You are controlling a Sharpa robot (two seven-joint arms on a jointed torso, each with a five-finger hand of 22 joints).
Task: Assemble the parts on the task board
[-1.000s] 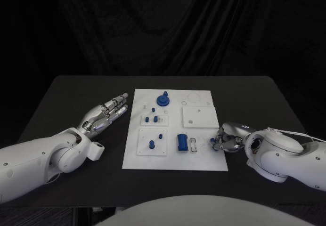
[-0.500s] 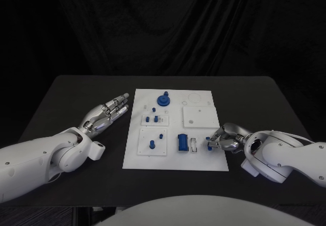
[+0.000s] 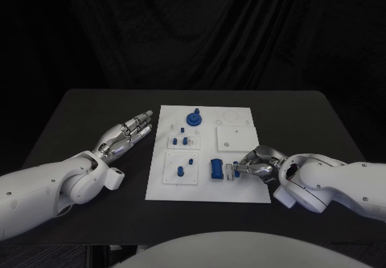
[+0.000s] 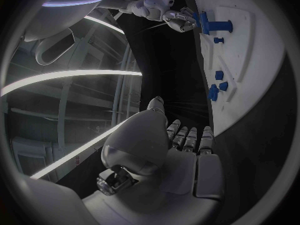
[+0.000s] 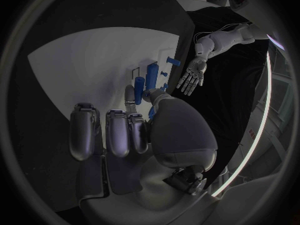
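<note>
Robotics test lab.
Black table backed by black curtain; white task board centred for bench trials.

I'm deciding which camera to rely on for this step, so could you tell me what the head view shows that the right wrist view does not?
Head view alone: the task board whole, with its square white plate, the round blue knob at its far end, and the black table around it.

Right wrist view alone: the right hand seen from behind, fingers holding the long blue part.

Both: the board, that blue part, the right hand over the board's near right area, and the left hand held open in the air beside the board.
</note>
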